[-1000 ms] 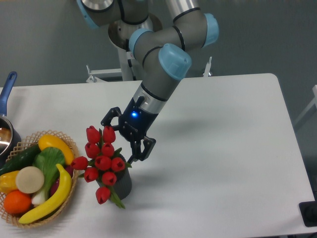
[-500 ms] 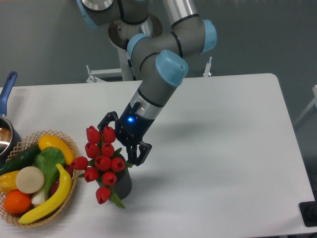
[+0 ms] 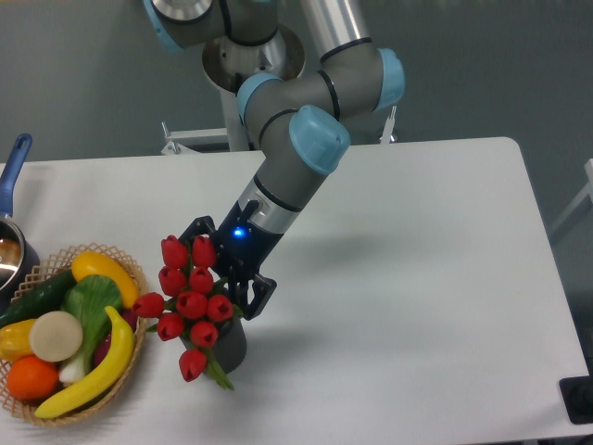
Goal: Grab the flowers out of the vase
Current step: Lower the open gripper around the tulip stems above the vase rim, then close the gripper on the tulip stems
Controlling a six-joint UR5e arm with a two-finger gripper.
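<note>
Spreading wide and white under everything: the desk (image 3: pixel 408 278), carrying all else. Reaching down over it from the far edge: the arm (image 3: pixel 296 158), grey with blue caps, slanting toward the vase (image 3: pixel 225 345).

Sitting left of the vase, well apart from the arm: a wicker basket (image 3: pixel 130 269) filled with fruit and vegetables, no part of this job. Peeking in further left of the vase, at the desk's edge: a pot (image 3: pixel 11 255) with a blue handle.

Standing in the vase near the desk's front edge: the flowers (image 3: pixel 190 297), red closed buds on green stems, the bunch rising taller than the small dark ribbed vase and fanning toward the basket, one bud drooping low over the rim.

Hanging just behind the bunch on the side away from the basket: the jaws (image 3: pixel 227 269), spread apart, gripping nothing, one finger beside the top buds and the other down near the vase rim; touching the buds or not, hard to tell.

Judging the handling: probably very light, artificial-looking, springy in the stems and soft in the heads, likely to crush or slip if pinched at the buds. Better taking hold low, around the gathered stems just above the vase rim, squeezing gently. Worth watching too: so light a vase lifting or tipping along with the bunch, so pulling straight up along the stems seems wise.
</note>
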